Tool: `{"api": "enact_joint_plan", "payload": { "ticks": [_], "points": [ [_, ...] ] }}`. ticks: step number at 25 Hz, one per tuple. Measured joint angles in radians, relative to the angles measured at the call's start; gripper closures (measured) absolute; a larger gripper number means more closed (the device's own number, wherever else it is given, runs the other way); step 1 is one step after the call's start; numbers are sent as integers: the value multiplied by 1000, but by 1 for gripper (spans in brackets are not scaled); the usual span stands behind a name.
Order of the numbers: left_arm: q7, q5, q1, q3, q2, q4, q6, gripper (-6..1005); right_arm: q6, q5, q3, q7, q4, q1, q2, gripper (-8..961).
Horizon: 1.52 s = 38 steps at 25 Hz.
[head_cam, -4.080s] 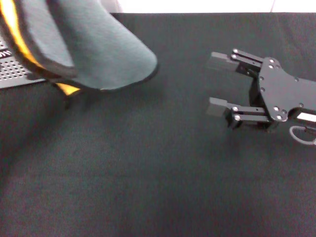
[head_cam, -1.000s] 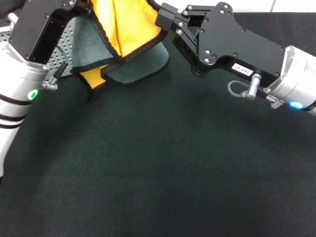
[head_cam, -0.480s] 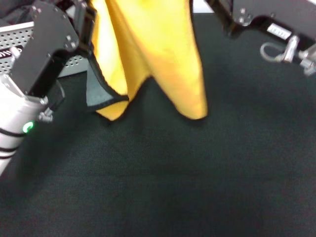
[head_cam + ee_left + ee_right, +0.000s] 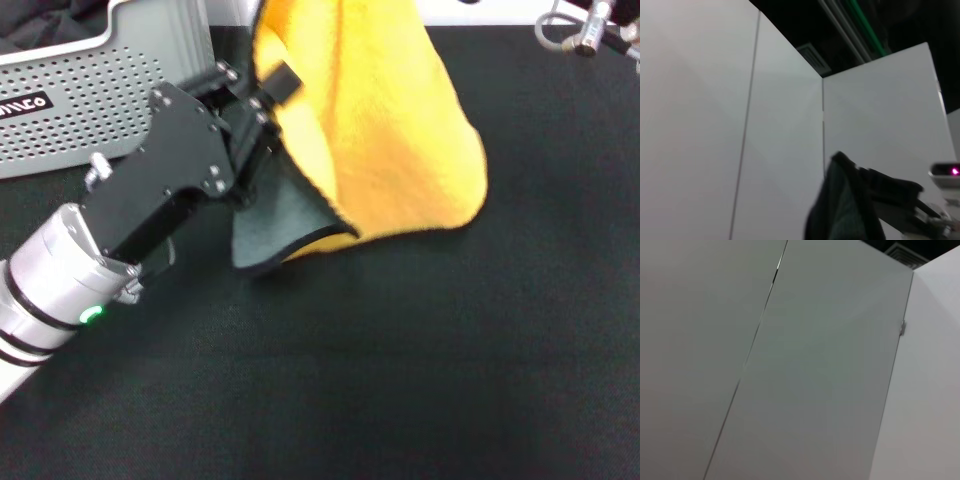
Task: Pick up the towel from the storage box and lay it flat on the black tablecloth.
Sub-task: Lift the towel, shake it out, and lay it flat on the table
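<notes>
Yellow towel hangs clamped in the left tool, arm angled up from lower left.

The towel is bright yellow-orange on one face and dark grey-green on the other, with a thin black edge. The box is light grey, dotted with small round holes, and carries a black label with white letters. The tablecloth is plain matte black.

towel over tablecloth, box left
</notes>
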Motion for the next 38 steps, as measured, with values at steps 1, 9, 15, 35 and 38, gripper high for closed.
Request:
{"api": "enact_joint_plan", "payload": {
  "ticks": [1,9,15,35,38],
  "points": [
    [0,15,0,0,0,0,0,854,11,-10,0,4,-13,0,0,943],
    [2,42,-4,-1,0,-15,-22,839,41,-43,2,23,-81,0,2,941],
    [-5,28,-8,-10,0,-17,-75,835,73,-56,-1,24,-105,-1,4,940],
    [-105,27,16,-1,0,-12,-47,824,370,-175,-11,27,-265,-19,5,935],
    [-110,46,10,-1,0,-13,-27,822,435,-229,-16,45,-318,-22,6,934]
  ]
}}
